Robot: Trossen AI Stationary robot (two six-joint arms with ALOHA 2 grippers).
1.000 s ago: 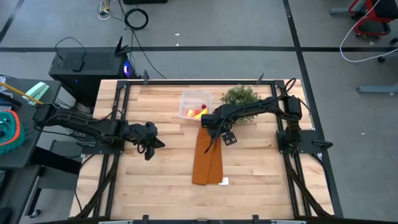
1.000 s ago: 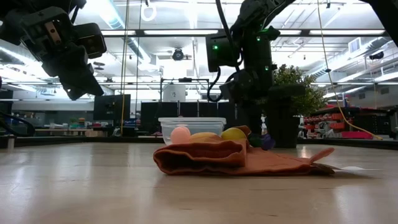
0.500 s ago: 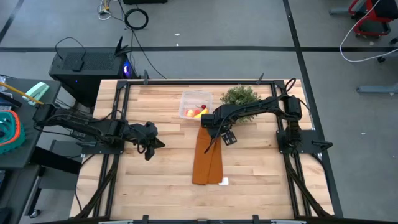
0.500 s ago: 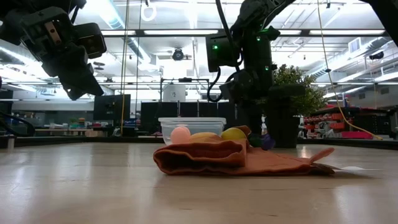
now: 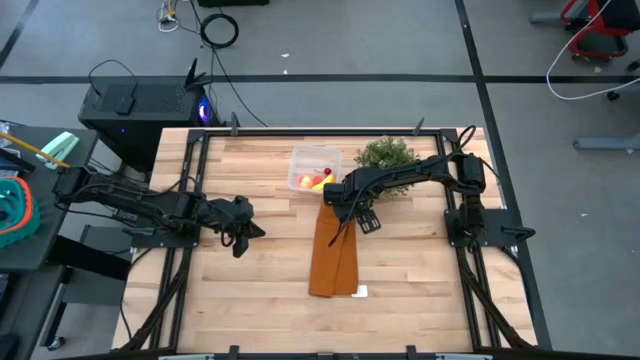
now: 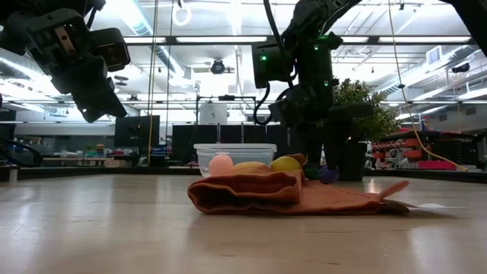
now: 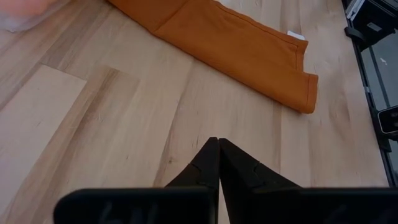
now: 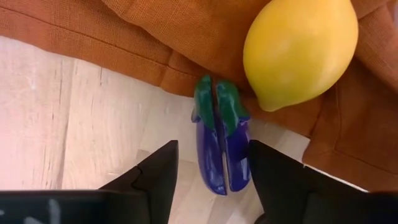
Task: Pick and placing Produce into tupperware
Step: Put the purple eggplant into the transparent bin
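Right gripper (image 8: 212,167) fingers have narrowed around toy eggplant (image 8: 219,134), not yet touching, lemon (image 8: 298,50) at its 1 o'clock; left gripper (image 7: 218,163) shut, empty

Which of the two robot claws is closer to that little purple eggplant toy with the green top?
The right gripper: its fingers sit on either side of the purple eggplant toy. The left gripper hangs shut over bare wood, well off to the side.

Purple eggplant (image 8: 219,148) on wood, lemon (image 8: 300,46) on cloth, clear tupperware (image 5: 313,168)
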